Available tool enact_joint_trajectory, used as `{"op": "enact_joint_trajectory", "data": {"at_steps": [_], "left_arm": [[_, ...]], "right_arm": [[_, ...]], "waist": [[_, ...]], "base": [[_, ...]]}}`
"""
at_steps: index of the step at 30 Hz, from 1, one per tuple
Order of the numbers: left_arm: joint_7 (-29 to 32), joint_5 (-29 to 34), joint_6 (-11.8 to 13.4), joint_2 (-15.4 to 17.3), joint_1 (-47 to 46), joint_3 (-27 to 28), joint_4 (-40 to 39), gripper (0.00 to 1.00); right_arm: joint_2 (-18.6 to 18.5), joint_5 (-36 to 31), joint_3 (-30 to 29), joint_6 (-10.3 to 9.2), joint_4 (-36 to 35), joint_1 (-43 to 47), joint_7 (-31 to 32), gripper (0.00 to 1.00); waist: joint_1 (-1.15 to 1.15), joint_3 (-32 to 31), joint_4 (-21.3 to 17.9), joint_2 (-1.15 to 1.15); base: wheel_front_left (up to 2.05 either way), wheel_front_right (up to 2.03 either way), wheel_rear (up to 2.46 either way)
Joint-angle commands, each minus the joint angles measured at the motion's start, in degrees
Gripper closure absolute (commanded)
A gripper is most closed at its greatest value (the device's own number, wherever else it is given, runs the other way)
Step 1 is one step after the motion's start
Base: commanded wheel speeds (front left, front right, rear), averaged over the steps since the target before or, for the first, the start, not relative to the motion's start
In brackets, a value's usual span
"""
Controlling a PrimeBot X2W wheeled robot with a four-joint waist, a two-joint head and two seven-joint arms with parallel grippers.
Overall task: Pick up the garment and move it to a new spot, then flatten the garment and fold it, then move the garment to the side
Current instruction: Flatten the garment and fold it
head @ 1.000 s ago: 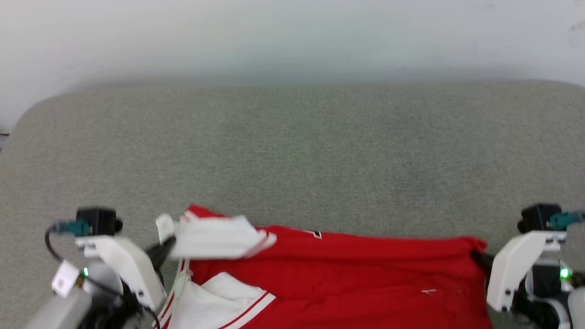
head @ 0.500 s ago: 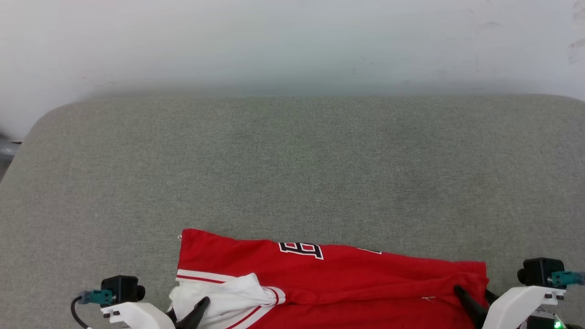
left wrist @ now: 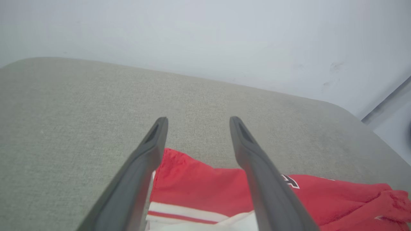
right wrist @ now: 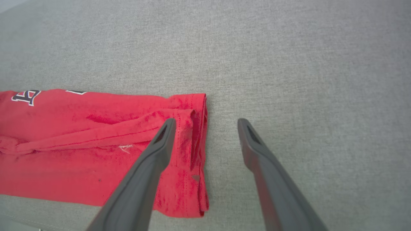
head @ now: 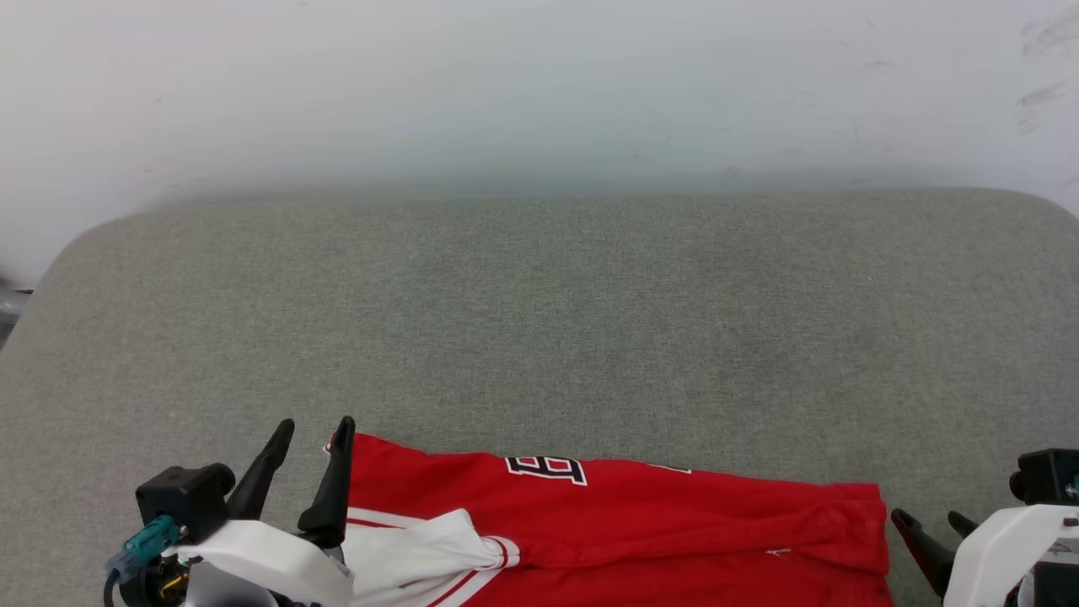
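The garment (head: 641,523), a red jersey, lies folded in a long band at the near edge of the grey padded surface (head: 539,320). A white sleeve with red stripes sits at its left end, and black white-outlined lettering peeks out along its far edge. My left gripper (head: 314,430) stands open over the garment's far left corner, which shows red (left wrist: 199,189) between its fingers, with nothing held (left wrist: 198,119). My right gripper (head: 927,516) is open just off the garment's right end. One of its fingers is above the hem (right wrist: 192,150) and the other above bare fabric, with nothing held (right wrist: 206,121).
The grey padded surface stretches wide beyond the garment to a white wall (head: 539,84) at the back. Its rounded corners show at far left and far right. A gap beside the wall appears at the right of the left wrist view.
Both grippers have opened and let go of the garment. The lifted white sleeve and far edge now lie flat. The head camera has also shifted.
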Motion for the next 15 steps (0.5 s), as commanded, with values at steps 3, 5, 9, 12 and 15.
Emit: {"op": "enact_joint_trajectory", "data": {"at_steps": [3,5,9,12,15], "left_arm": [[-1.2,4.1,2.1,-0.7,-0.1,0.9,-2.6,0.00],[-1.4,6.2,3.2,-1.1,0.6,1.6,-3.9,0.00],[-1.6,9.3,4.1,-1.8,1.2,2.5,-6.2,0.00],[-1.7,10.8,3.9,-2.3,0.8,3.1,-7.4,0.00],[-1.6,12.1,3.5,-2.6,0.1,3.5,-7.8,0.00]], "right_arm": [[-1.3,0.4,-0.4,-0.05,-0.9,-0.2,4.5,0.00],[-1.6,0.3,-0.7,-0.05,-1.0,0.2,6.8,0.00],[-0.8,-0.1,-1.5,-0.05,-0.7,0.1,9.3,0.00],[0.0,-0.3,-1.8,-0.05,0.5,-0.7,10.8,0.00],[1.0,-0.4,-1.5,-0.05,2.1,-1.5,11.4,0.00]], "waist": [[0.00,0.2,0.7,0.00],[0.00,0.7,1.3,0.00],[0.00,2.3,2.9,0.00],[0.00,4.0,4.1,0.00],[0.00,5.4,4.9,0.00]], "base": [[0.00,0.00,0.00],[0.00,0.00,0.00],[0.00,0.00,0.00],[0.00,0.00,0.00],[0.00,0.00,0.00]]}}
